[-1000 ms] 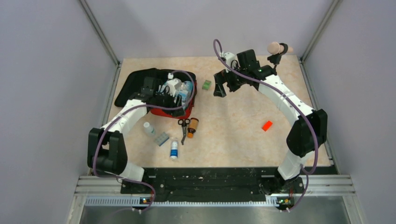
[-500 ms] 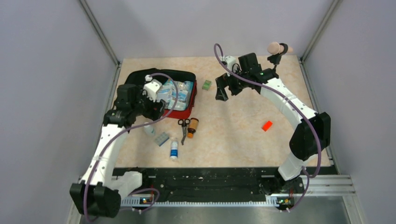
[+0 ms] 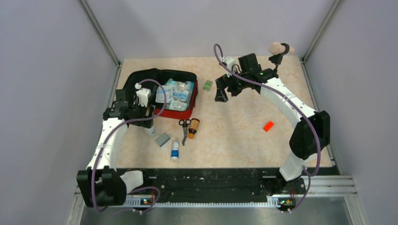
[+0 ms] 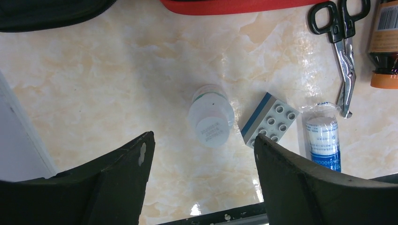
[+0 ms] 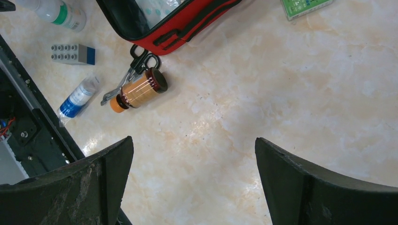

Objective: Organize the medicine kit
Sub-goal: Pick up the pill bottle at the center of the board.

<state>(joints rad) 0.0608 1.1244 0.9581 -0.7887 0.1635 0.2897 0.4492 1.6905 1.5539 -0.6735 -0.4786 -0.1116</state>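
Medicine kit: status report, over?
Left fingers open, empty, above white bottle. Right fingers open, empty. Medicine kit open, packets inside. Nothing blocking bottle.

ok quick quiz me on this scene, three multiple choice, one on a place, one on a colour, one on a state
1. Where do the scissors lie?
A. on a shelf
B. on the table, beside the amber bottle
C. hanging on the wall

2. What colour is the small block lying alone near the right arm?
A. orange-red
B. blue
C. white

3. How is the medicine kit?
A. zipped shut
B. turned upside down
C. open, with packets inside

Answers:
1 B: the top view shows them flat on the table next to the bottle.
2 A: the block stands out orange-red against the pale table.
3 C: the lid is laid back and the packets show inside.
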